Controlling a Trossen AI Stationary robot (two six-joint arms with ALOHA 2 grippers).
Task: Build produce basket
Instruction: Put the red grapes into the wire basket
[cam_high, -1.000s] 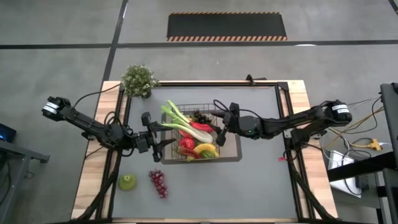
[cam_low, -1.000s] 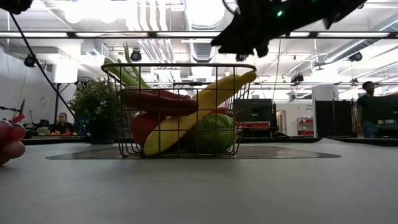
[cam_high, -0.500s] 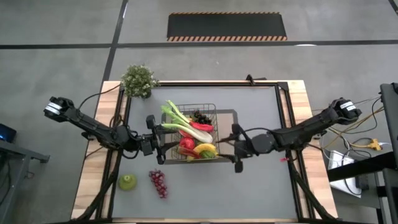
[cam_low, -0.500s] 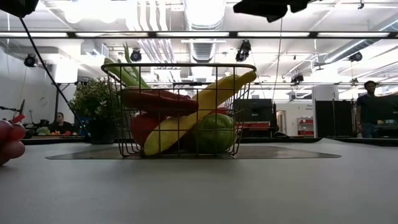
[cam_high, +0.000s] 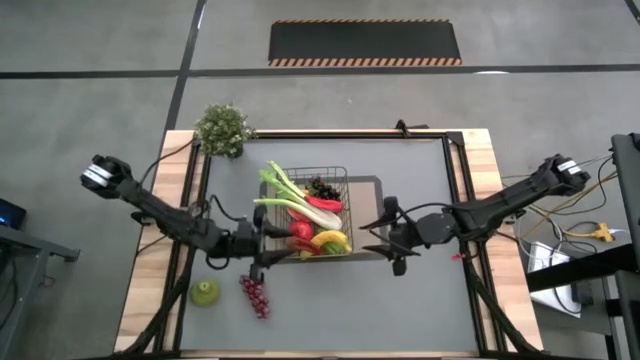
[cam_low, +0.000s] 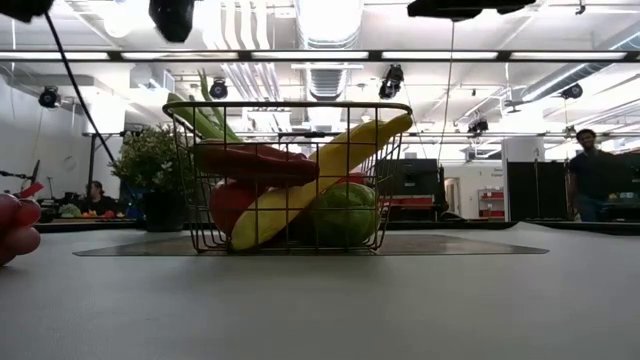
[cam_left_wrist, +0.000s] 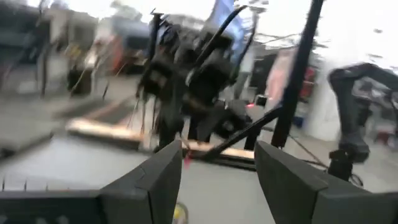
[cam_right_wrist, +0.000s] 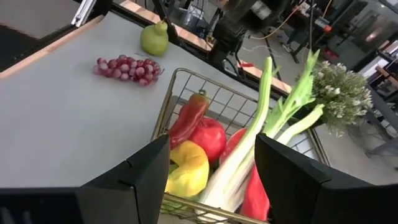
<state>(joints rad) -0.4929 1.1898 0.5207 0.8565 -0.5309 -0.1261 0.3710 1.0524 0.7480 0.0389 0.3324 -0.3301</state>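
The dark wire basket (cam_high: 312, 214) stands on a grey mat (cam_high: 368, 186) at the table's middle. In it lie a leek (cam_right_wrist: 258, 140), a red apple (cam_right_wrist: 209, 138), a red pepper (cam_right_wrist: 187, 117), a banana (cam_low: 320, 180) and other produce. Purple grapes (cam_high: 254, 294) and a green pear (cam_high: 205, 291) lie on the table near its front left. My left gripper (cam_high: 262, 250) hovers open at the basket's near left corner. My right gripper (cam_high: 384, 236) hovers open just right of the basket, facing it. Neither holds anything.
A leafy potted plant (cam_high: 223, 130) stands at the far left corner. Wooden rails (cam_high: 485, 160) border the table's sides. Bare tabletop lies in front of the basket and to its right. People show in the room behind (cam_low: 588, 170).
My right gripper has drawn back from above the basket's far right part toward the table's right and near edges, rolling as it went. My left gripper has moved a little toward the near edge beside the basket and rolled about its own axis. The produce has stayed put.
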